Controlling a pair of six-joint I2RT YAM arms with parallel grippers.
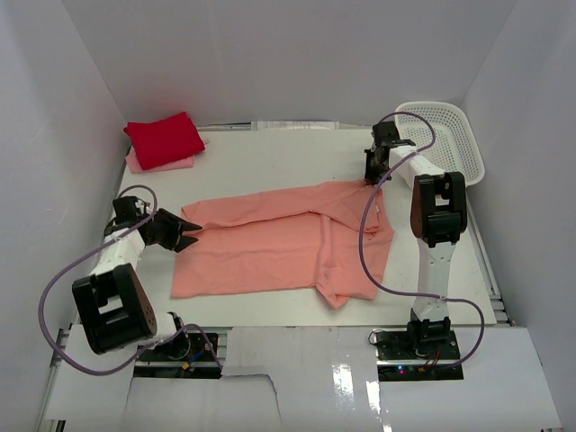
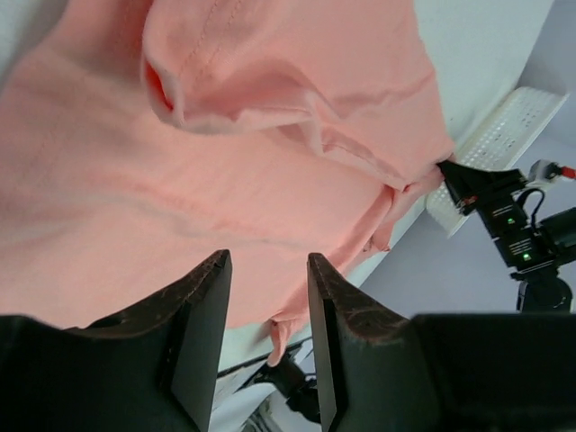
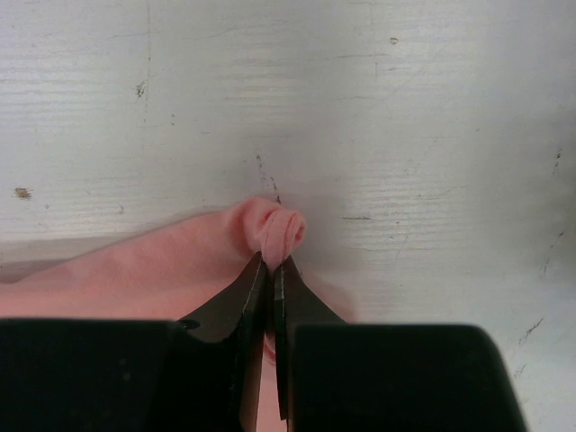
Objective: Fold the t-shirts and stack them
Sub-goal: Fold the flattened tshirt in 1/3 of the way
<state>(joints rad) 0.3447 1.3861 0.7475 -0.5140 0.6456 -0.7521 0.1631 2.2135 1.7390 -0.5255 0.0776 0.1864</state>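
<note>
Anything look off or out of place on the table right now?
The white basket in the far right corner stands flat, not tipped. The salmon-pink shirt lies skewed and rumpled on its right side, one bunched corner pinched in the right gripper. Nothing looks spilled or damaged.

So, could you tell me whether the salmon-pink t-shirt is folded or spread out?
Mostly spread: the salmon-pink t-shirt lies flat and wide, only one end doubled over.

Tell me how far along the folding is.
Done: red t-shirt folded, stacked on the pale pink t-shirt in the far left corner. In hand: the right end effector pinches an edge of the salmon-pink t-shirt; the left end effector is open beside it. Left: fold it and add it to the stack.
</note>
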